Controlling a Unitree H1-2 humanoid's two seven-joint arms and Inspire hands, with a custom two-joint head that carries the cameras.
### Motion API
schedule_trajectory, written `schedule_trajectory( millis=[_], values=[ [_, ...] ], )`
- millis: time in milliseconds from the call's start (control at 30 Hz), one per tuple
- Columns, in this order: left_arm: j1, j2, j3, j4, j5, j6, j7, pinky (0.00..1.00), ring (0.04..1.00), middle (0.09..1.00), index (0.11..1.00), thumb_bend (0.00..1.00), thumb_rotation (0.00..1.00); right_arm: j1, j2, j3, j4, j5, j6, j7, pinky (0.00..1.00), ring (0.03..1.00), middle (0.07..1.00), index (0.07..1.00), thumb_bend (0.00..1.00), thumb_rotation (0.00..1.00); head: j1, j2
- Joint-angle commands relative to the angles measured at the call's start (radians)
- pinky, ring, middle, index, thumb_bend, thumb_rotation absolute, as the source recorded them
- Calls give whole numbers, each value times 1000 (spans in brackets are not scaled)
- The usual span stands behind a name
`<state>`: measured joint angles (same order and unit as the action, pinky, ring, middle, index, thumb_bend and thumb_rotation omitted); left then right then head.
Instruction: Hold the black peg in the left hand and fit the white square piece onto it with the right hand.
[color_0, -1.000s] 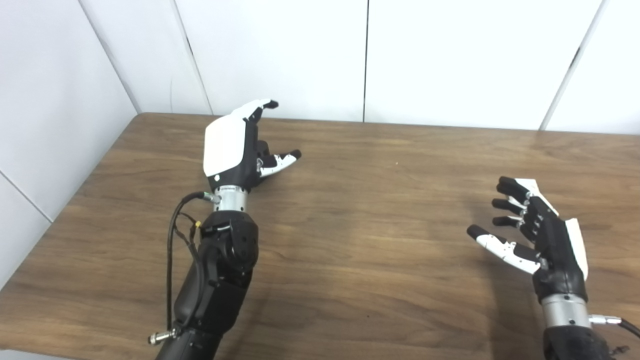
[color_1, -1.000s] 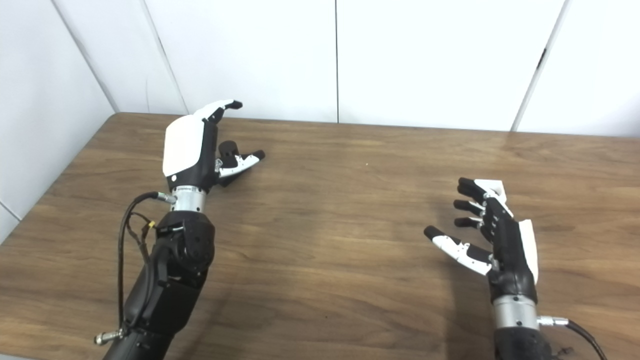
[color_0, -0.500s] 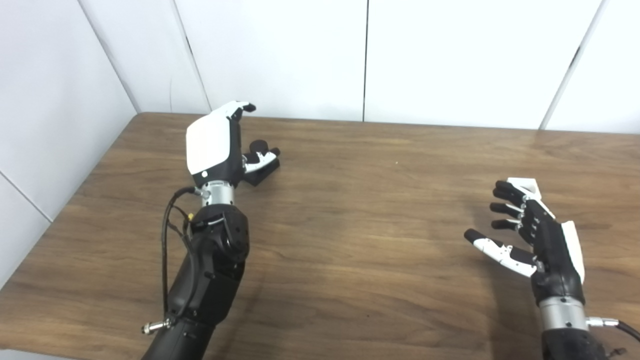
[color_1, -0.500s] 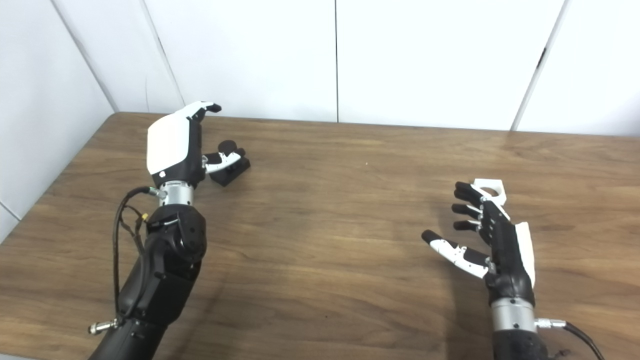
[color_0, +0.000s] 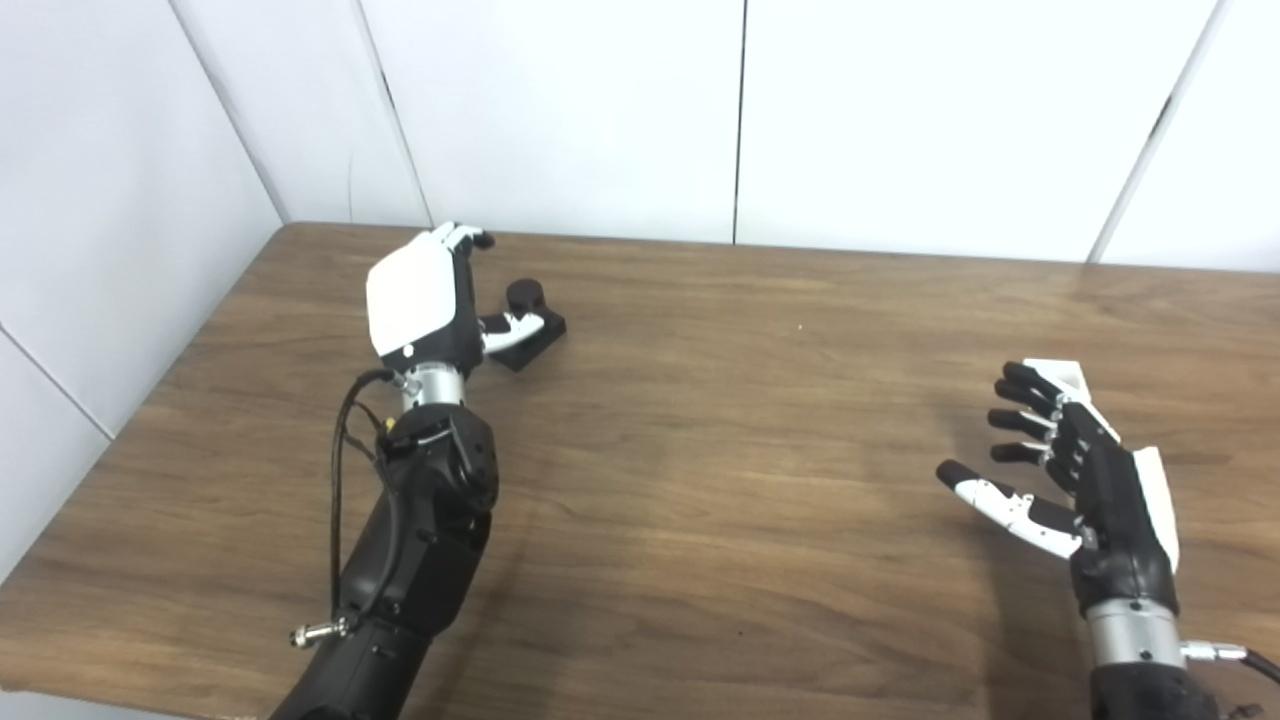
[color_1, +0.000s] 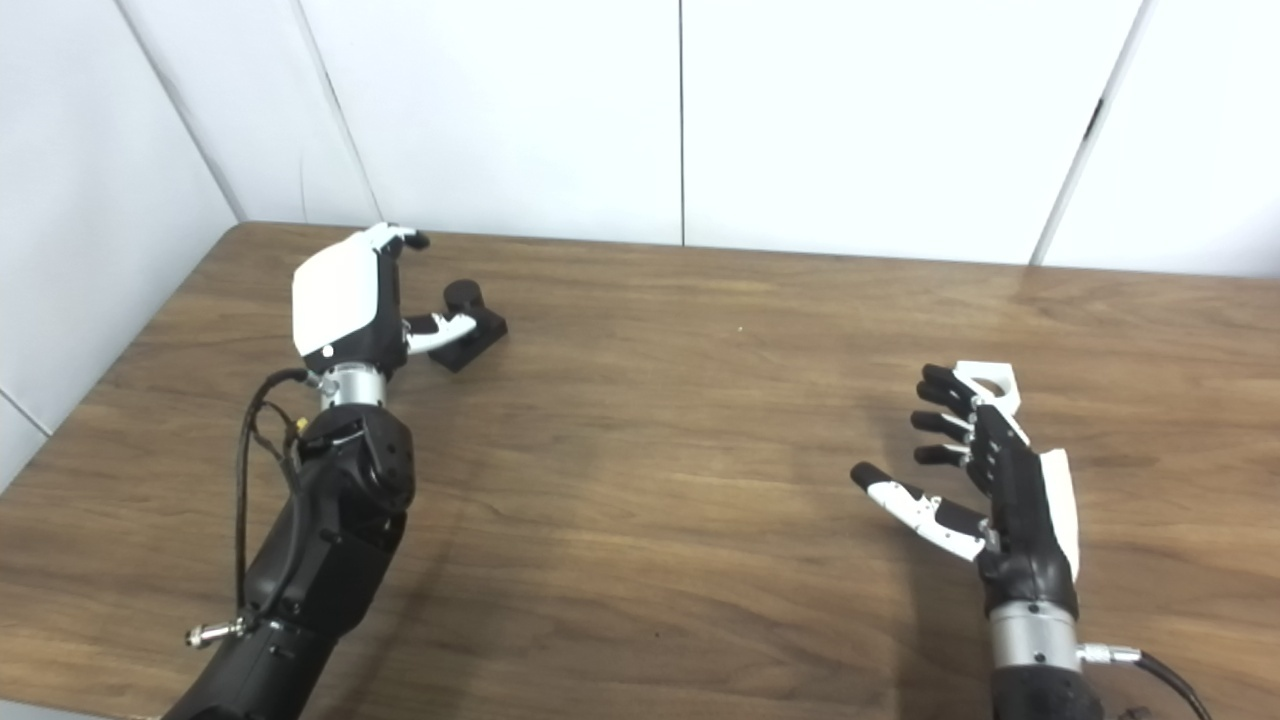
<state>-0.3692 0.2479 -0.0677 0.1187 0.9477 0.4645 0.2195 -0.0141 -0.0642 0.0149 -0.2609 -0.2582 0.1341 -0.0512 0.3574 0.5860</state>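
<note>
The black peg (color_0: 527, 318), a short round post on a square black base, stands on the wooden table (color_0: 720, 420) at the far left. My left hand (color_0: 425, 305) is just left of it, open, thumb reaching over the base and fingers curled above; I cannot tell whether it touches. The white square piece (color_1: 987, 383) with a round hole lies on the table at the right, partly hidden behind my right hand (color_1: 985, 480). That hand hovers open in front of it, fingers spread and holding nothing.
White wall panels (color_0: 740, 110) close off the table's far edge and the left side. The left forearm with its looping black cable (color_0: 345, 470) stretches from the bottom edge up to the peg.
My left hand has swung left and back, uncovering the black peg, and now sits beside it. The right hand drew slightly back, showing more of the white piece. The camera shifted a little.
</note>
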Motion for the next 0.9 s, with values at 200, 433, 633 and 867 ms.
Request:
schedule_trajectory(
  millis=[200, 433, 633, 867],
  values=[
    [-65, 6, 36, 71, 97, 5, -11, 870, 913, 898, 699, 830, 442, -33, -1, 0, -43, 4, -34, -2, 587, 722, 787, 782, 674, 0, -3, 5],
    [-66, -8, 54, 123, 130, 5, -16, 990, 966, 936, 691, 854, 446, -35, -1, -1, -50, 8, -28, 2, 588, 722, 793, 787, 673, 0, -5, 8],
    [-62, -7, 43, 147, 115, 5, -8, 1000, 977, 942, 657, 853, 430, -39, -1, 2, -53, -1, -25, 1, 576, 721, 797, 785, 671, 0, -10, 12],
    [-59, -11, 28, 165, 82, 4, 1, 1000, 985, 936, 623, 850, 420, -45, 0, 3, -42, -11, -35, -6, 560, 710, 798, 780, 673, 0, -13, 8]
  ],
)
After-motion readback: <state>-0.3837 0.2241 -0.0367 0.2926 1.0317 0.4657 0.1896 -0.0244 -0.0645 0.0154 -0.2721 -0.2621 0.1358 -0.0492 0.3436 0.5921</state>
